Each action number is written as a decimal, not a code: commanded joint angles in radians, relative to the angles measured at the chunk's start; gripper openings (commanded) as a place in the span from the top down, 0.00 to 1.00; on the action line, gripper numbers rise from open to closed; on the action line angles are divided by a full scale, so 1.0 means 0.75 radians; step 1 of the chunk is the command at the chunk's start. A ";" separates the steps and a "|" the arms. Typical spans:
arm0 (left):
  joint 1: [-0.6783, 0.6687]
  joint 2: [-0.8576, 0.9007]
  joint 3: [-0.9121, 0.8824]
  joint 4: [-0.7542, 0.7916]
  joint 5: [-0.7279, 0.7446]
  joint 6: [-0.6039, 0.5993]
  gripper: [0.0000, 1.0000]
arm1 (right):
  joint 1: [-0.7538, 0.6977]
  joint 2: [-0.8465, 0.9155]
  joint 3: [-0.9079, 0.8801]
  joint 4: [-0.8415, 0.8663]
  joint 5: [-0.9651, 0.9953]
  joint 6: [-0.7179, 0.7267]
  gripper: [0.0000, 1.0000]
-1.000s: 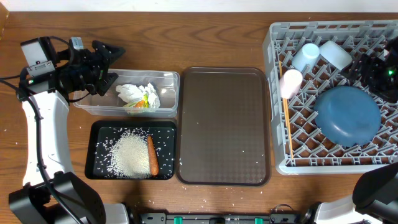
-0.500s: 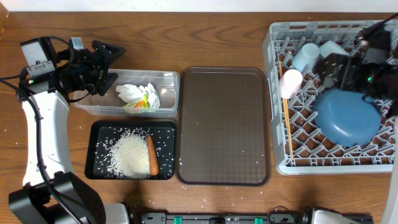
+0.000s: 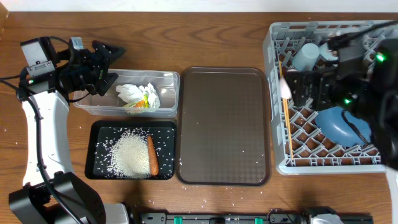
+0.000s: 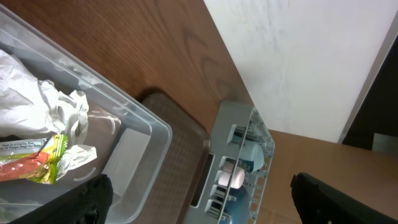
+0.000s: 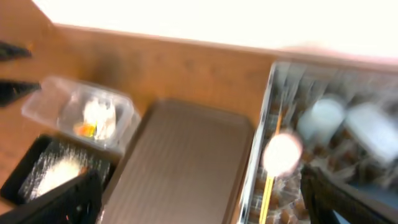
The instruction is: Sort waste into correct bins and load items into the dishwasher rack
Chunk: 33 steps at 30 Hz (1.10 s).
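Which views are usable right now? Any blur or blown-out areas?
Right wrist: motion-blurred throughout, pink cup and clear tub smeared, top band blown out white. Left wrist: sharp, wrapper print visible, wall bright. Overhead: evenly lit, sharp on the left; right arm smeared over the dishwasher rack.

Overhead straight down, wrist views oblique, all sharing clear tub, rack

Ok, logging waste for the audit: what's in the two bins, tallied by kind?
Paper wad with wrapper: 1
Carrot: 1
Rice heap: 1
Total: 3
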State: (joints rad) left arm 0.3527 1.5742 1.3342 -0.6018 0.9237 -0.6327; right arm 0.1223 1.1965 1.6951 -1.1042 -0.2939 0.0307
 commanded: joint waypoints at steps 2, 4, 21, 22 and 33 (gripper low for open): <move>0.006 -0.033 0.009 0.000 -0.003 -0.006 0.06 | 0.036 -0.197 -0.151 0.199 0.022 -0.028 0.01; 0.006 -0.033 0.009 0.000 -0.003 -0.006 0.06 | 0.043 -0.306 -0.292 0.345 0.022 -0.028 0.01; 0.006 -0.033 0.009 0.001 -0.003 -0.006 0.06 | -0.003 -1.330 -1.685 1.211 0.164 -0.033 0.01; 0.006 -0.033 0.009 0.000 -0.003 -0.006 0.06 | -0.006 -1.358 -1.740 1.270 0.169 -0.033 0.01; 0.006 -0.033 0.009 0.000 -0.003 -0.006 0.06 | -0.029 -1.485 -2.165 1.661 0.206 -0.031 0.01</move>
State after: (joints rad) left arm 0.3527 1.5742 1.3342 -0.6022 0.9165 -0.6323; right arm 0.1143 0.1070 0.1085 0.1291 -0.1719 0.0124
